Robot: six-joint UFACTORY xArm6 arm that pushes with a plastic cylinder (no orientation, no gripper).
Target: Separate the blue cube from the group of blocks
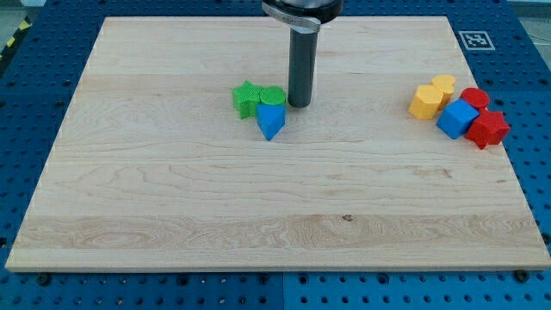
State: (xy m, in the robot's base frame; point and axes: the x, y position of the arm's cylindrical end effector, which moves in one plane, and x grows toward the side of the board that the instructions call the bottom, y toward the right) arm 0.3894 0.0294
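Note:
The blue cube [457,119] sits in a tight group at the view's right. It touches a yellow block [424,102] on its left, a yellow heart-shaped block above, a red cylinder [473,98] at its upper right and a red star-shaped block [488,129] on its right. My tip [299,104] rests on the board near the top centre, far to the left of that group. It stands just right of a green cylinder [273,96].
A second group lies beside my tip: a green star-shaped block [246,99], the green cylinder and a blue triangular block [271,120] below them. The wooden board [172,207] lies on a blue pegboard table. A marker tag [474,39] sits at the board's top right corner.

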